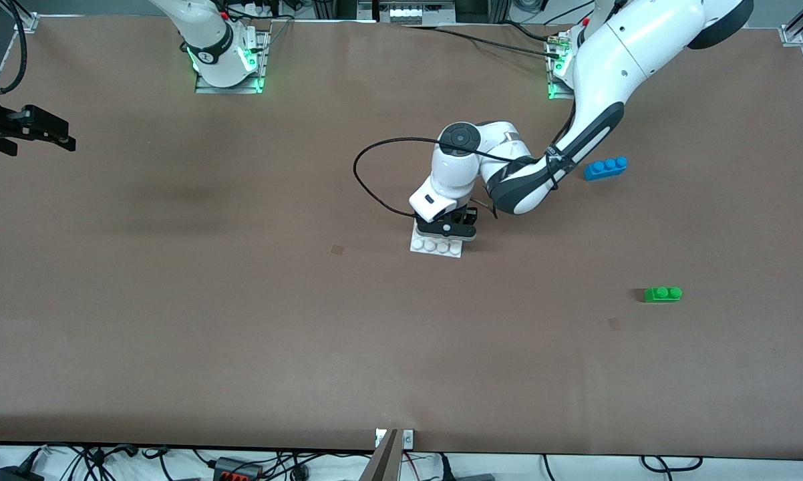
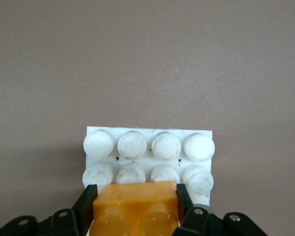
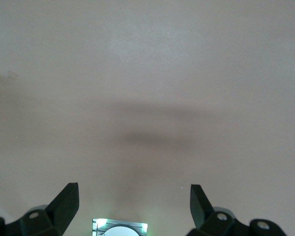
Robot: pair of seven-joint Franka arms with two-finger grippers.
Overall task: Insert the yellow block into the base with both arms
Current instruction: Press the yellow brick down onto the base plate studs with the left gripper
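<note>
Our left tool (image 2: 136,206) grips the yellow block (image 2: 135,209) over the base (image 2: 148,147) mid-counter; we should seat studs squarely, then press straight down; the right tool (image 3: 133,199) waits, wide, near the counter's edge.

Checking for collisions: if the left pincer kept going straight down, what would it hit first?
Likely the flat white studded plastic base: the left pincer, shut on the small yellow-orange plastic block, sits right over its studs.

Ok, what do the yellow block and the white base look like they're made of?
Yellow block, clamped in the left gripper over the base: likely moulded plastic, smooth and slightly translucent, with a waxy sheen on its rounded studs. Base: likely hard opaque white plastic, matte, its studs scuffed and flecked with dark specks. Right gripper waits open over bare table.
</note>
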